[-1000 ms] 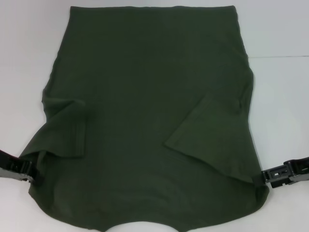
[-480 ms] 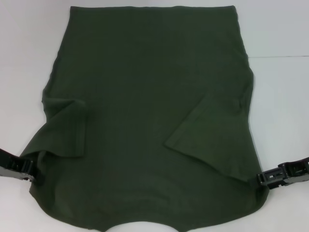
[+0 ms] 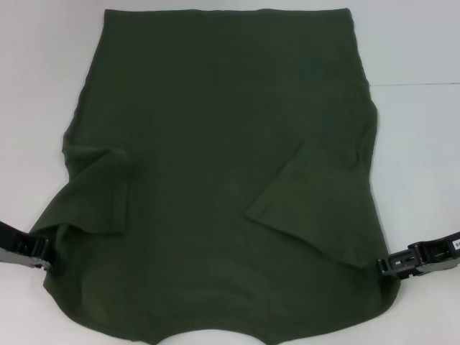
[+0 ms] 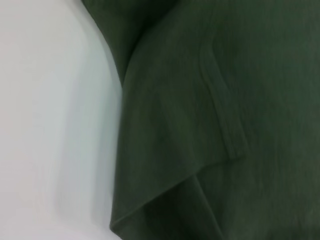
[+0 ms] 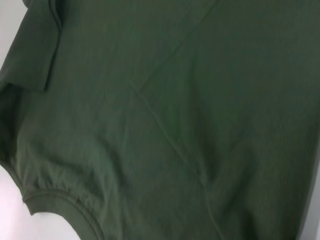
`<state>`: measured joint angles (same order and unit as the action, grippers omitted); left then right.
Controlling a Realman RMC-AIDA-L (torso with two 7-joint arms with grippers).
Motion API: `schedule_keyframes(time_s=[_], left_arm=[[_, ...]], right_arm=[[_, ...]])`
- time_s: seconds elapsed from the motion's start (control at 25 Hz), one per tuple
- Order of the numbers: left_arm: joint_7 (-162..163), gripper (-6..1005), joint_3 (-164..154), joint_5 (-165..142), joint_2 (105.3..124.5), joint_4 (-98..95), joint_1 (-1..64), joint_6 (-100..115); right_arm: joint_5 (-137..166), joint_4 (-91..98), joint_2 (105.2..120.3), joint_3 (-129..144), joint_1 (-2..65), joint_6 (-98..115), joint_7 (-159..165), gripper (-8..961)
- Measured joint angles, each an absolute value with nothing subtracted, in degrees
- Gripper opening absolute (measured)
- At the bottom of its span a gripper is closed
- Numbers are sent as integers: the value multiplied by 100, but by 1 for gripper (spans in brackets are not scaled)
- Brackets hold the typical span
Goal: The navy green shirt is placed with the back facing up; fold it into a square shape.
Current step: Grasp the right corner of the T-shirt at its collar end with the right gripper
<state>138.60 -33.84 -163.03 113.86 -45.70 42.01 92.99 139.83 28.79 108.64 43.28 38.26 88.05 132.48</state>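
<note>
The shirt [image 3: 215, 144] is plain dark olive green, no pattern; the table [image 3: 424, 144] is white; both grippers, left [image 3: 44, 257] and right [image 3: 386, 267], are black.

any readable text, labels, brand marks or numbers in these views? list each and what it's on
No text can be read in any view.
navy green shirt: plain back up, no lettering or tag showing in the head or wrist views.
right gripper: a small white mark on its black body, too small to read.
left gripper: no marking visible.
</note>
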Motion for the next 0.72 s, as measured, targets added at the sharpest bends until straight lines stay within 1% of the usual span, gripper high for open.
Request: schedule_keyframes(time_s=[0.52, 0.72], left_arm=[[13860, 26, -3398, -16303, 11371, -4570, 4212, 9304], [13860, 26, -3413, -16303, 11372, -4570, 4233, 9307]], right_arm=[[13984, 2874, 10906, 4351, 3845, 8756, 13237, 925], [14019, 2874, 10907, 4351, 3852, 8742, 13245, 875]])
